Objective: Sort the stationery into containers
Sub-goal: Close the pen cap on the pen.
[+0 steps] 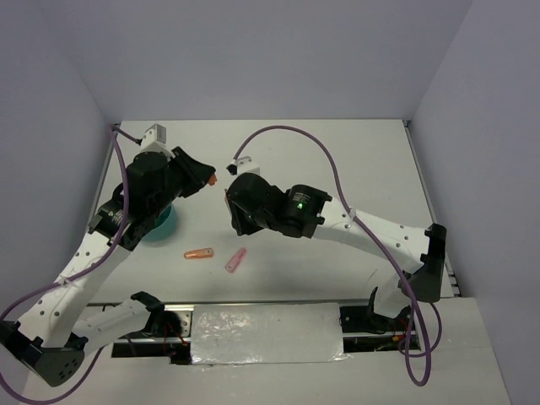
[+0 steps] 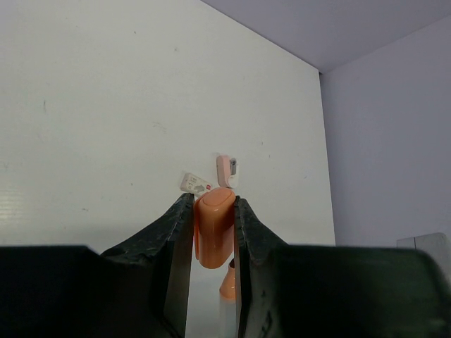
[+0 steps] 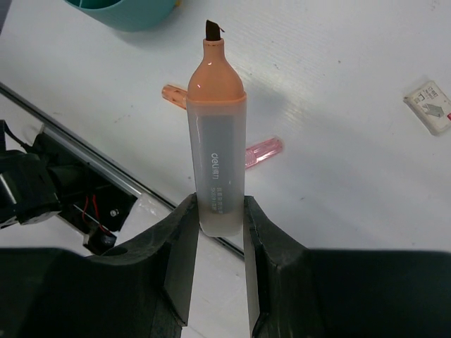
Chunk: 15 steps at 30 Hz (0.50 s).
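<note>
My left gripper [image 2: 213, 204] is shut on an orange marker cap [image 2: 213, 229], held in the air. Just beyond the cap is the orange marker's bare tip [image 2: 227, 280]. My right gripper [image 3: 217, 205] is shut on the rear end of that uncapped orange marker [image 3: 216, 141], whose dark tip points towards the teal bowl [image 3: 134, 15]. In the top view the two grippers [image 1: 207, 179] [image 1: 229, 197] face each other closely above the table, right of the bowl [image 1: 162, 224]. A small orange piece [image 1: 199, 253] and a pink piece [image 1: 235, 261] lie on the table below them.
A white labelled eraser [image 3: 430, 105] lies apart on the table; the left wrist view shows it [image 2: 195, 184] beside a small pink item [image 2: 227, 171]. The table's front rail [image 1: 261, 310] runs close to the loose pieces. Grey walls [image 1: 51, 169] enclose the table on three sides.
</note>
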Each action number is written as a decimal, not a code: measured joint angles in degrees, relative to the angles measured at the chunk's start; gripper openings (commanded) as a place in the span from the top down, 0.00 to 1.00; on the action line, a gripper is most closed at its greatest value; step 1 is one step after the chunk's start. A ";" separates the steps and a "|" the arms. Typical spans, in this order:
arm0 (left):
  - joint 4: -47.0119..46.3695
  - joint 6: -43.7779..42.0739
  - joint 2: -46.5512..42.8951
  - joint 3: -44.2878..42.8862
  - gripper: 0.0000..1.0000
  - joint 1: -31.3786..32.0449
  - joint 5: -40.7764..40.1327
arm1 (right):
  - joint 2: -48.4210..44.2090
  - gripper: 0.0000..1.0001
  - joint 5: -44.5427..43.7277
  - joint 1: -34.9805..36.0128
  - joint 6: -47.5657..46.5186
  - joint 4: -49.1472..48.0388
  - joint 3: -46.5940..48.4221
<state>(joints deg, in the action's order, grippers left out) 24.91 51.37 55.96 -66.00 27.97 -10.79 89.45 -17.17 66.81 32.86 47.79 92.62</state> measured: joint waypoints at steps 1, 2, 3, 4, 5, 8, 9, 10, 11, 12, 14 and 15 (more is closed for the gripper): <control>0.00 0.02 0.00 0.00 1.00 0.00 0.07 | 0.31 1.00 0.00 0.09 -0.11 0.00 0.44; 0.00 0.02 0.00 0.02 1.00 0.00 0.15 | 0.57 1.00 -0.02 0.13 -0.13 0.04 0.85; 0.00 0.02 0.00 0.02 1.00 0.00 0.17 | 0.87 1.00 -0.02 0.17 -0.15 0.04 1.31; 0.00 0.02 0.00 0.04 1.00 0.04 0.20 | 1.20 1.00 0.00 0.17 -0.15 0.02 1.66; 0.00 0.04 0.00 0.07 1.00 0.04 0.20 | 1.53 1.00 0.00 0.20 -0.15 0.07 2.03; 0.02 0.15 -0.02 0.35 1.00 0.07 0.22 | 2.84 1.00 -0.02 0.17 -0.20 0.33 3.34; 0.02 0.28 -0.07 0.61 1.00 0.09 0.22 | 3.48 1.00 0.00 0.20 -0.33 0.44 3.96; 0.07 0.35 -0.13 0.81 1.00 0.09 0.22 | 3.91 1.00 0.00 0.20 -0.37 0.50 4.35; 0.15 0.55 -0.15 1.05 1.00 0.11 0.24 | 4.37 1.00 0.00 0.20 -0.46 0.74 4.83; 0.17 0.90 -0.20 1.25 1.00 0.09 0.24 | 4.79 1.00 0.02 0.20 -0.59 0.94 5.35; 0.26 1.27 -0.28 1.60 1.00 0.09 0.24 | 5.44 1.00 0.00 0.20 -0.79 1.14 6.27; 0.44 1.33 -0.28 1.64 1.00 0.09 0.24 | 5.66 1.00 0.00 0.22 -0.83 1.20 6.75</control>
<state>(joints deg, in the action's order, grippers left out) 25.34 52.71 55.68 -64.36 28.05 -10.55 95.11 -17.17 67.02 32.03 48.99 99.37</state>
